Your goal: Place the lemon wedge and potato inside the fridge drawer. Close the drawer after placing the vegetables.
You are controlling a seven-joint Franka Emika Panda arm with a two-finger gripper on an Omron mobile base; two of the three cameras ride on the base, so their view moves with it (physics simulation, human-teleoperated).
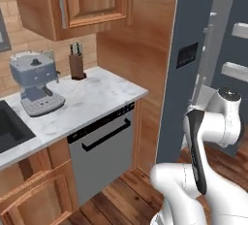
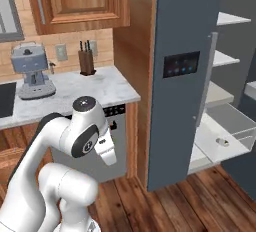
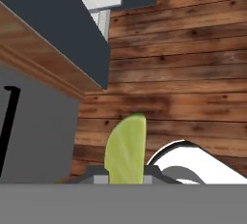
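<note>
The tall dark grey fridge (image 2: 185,76) stands with its door open. On the door is a small black screen panel (image 2: 181,65). Low inside the fridge, the wide see-through whitish drawer (image 2: 227,133) is pulled out. A small pale lump (image 2: 221,141) lies on its floor. Flat white shelves (image 2: 226,58) sit above the drawer. Left of the fridge is a white marble counter (image 2: 75,93). On it stand a brown wooden knife block (image 2: 86,61) and a grey-blue coffee machine (image 2: 31,71). The white robot arm (image 2: 75,146) bends low, left of the fridge.
</note>
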